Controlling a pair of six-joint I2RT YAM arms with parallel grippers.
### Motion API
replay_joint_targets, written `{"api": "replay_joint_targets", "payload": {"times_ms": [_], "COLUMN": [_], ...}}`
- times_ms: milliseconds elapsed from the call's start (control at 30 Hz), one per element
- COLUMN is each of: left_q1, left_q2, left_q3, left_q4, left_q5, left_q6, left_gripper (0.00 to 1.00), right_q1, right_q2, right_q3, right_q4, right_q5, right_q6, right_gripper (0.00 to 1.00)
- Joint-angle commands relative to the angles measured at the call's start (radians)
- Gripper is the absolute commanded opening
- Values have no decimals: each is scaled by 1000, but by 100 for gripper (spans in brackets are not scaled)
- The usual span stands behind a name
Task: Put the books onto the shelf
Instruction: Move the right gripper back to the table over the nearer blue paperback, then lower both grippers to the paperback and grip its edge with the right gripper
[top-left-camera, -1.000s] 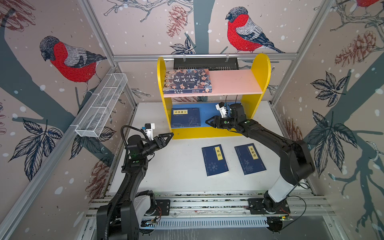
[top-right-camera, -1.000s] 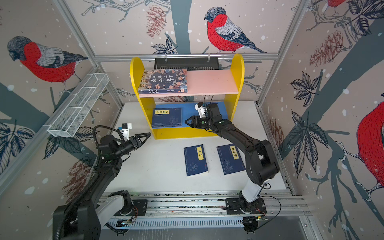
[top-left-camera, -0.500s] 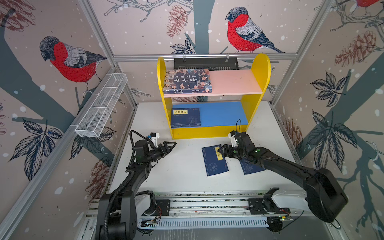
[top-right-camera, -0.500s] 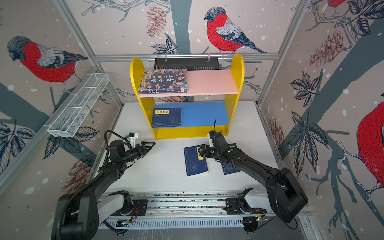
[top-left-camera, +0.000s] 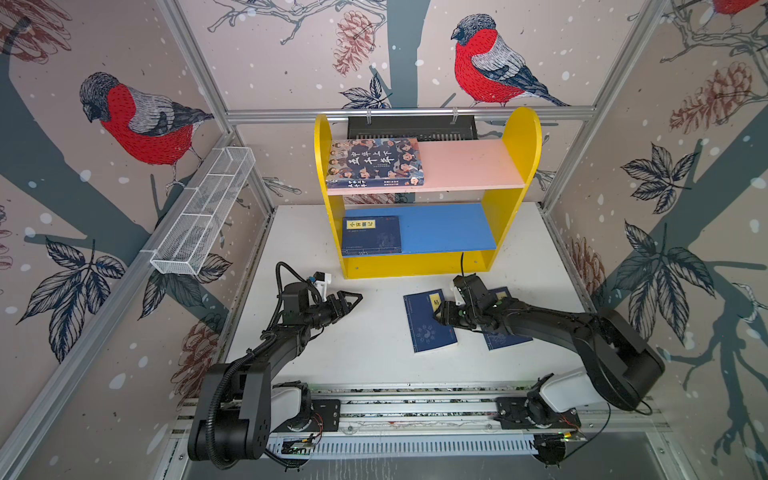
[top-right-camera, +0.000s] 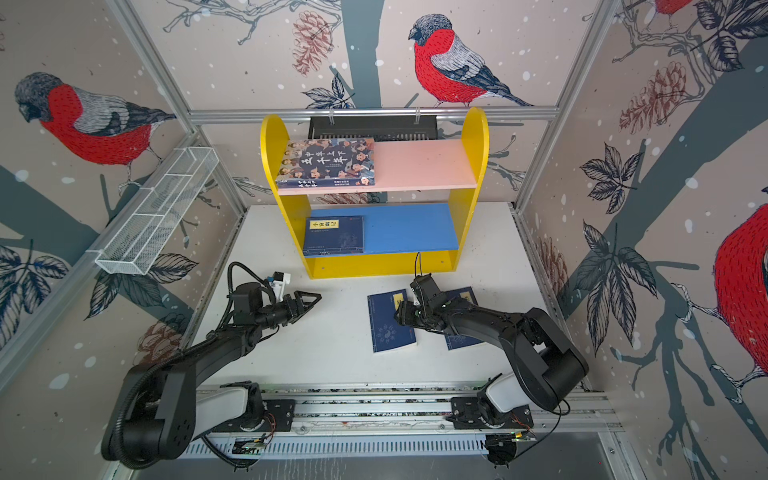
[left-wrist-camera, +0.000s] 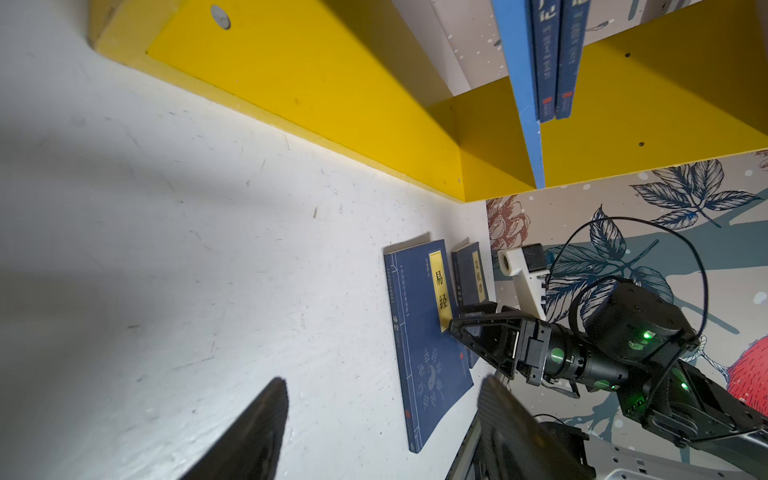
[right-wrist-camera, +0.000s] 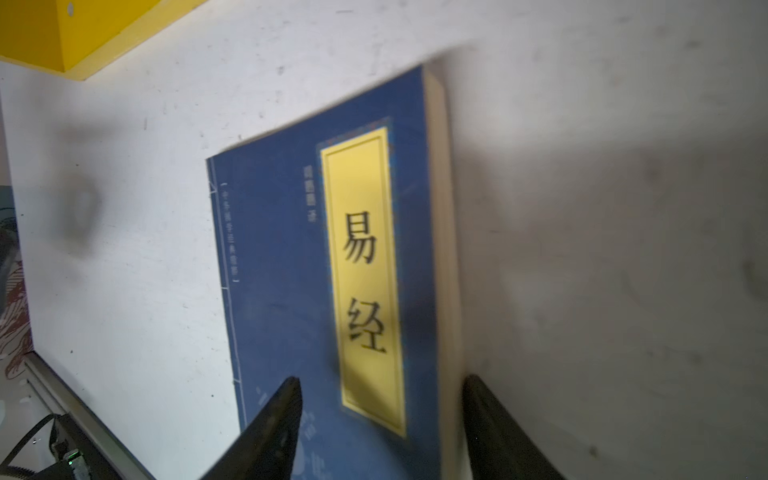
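Likely grasp step: right pincer released, straddling edge of 易经 book in front of shelf. Next: clench, lift level. Left pincer released, idle.

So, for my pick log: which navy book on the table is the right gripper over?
The 易经 book, left of the pair in both top views: the right gripper hangs open over it. The other book lies to its right.

The yellow-sided shelf stood at the table's 12 o'clock. Its pink board held the illustrated book flat at the 9 o'clock end; stacked navy books lay on the blue board. One loose navy book lay flat at the shelf's 6 o'clock, a second navy book at 5 o'clock.
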Motion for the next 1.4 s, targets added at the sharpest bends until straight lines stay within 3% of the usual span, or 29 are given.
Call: {"api": "replay_joint_targets", "payload": {"times_ms": [0,300,467,1000,1367], "left_q1": [-7,-16,-23,-45,-45], "left_q2": [24,66,69,84,37], "left_q3": [-2,-5,-10,-1,40], "left_q4": [45,40,41,-7,-128], "left_q5": [-5,-22,-22,-37,-93], "left_q6": [10,28,38,120,219], "left_gripper": [73,73,73,74,74], "right_q1": [40,140,123,57,20], "right_q2": [48,169,148,105,122], "right_q3": [30,155,149,59,62], "right_q4": [58,140,87,126,155], "right_q5": [-58,-118,-77,-158,-192], "right_q6": [39,74,31,-19,-31], "right_gripper": [63,63,63,63,63]}}
